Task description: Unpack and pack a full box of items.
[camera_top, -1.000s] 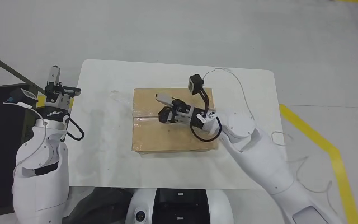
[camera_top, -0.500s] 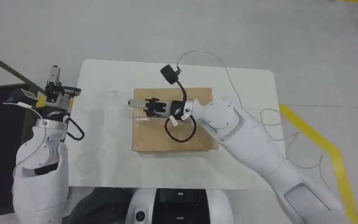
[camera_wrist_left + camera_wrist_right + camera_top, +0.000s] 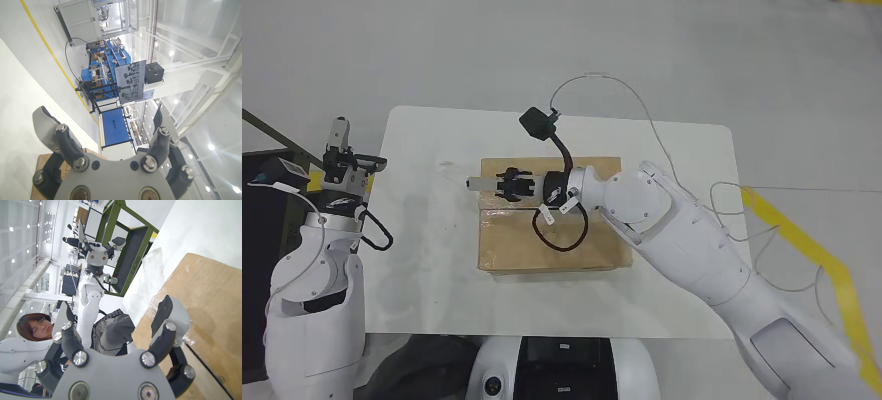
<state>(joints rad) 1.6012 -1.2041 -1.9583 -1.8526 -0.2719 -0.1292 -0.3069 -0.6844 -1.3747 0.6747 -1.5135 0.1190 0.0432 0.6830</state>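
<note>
A shut brown cardboard box (image 3: pixel 552 235) with clear tape along its seam lies in the middle of the white table (image 3: pixel 422 260). My right gripper (image 3: pixel 482 185) hangs at the box's left edge, over the end of the taped seam. In the right wrist view it (image 3: pixel 115 313) is open and holds nothing, one finger just above the box top (image 3: pixel 208 291). My left gripper (image 3: pixel 339 135) is beyond the table's left edge, far from the box. It (image 3: pixel 101 117) points upward, open and empty, with the box (image 3: pixel 42 161) off to its right.
A crumpled piece of clear plastic (image 3: pixel 153 262) lies on the table by the box's left side. A green metal cart (image 3: pixel 132 256) stands off the table's left edge. A thin white cable (image 3: pixel 642 110) loops above the right arm.
My right arm has swung left across the box top, carrying its gripper from the box's middle to the left edge. The left arm has kept still.
</note>
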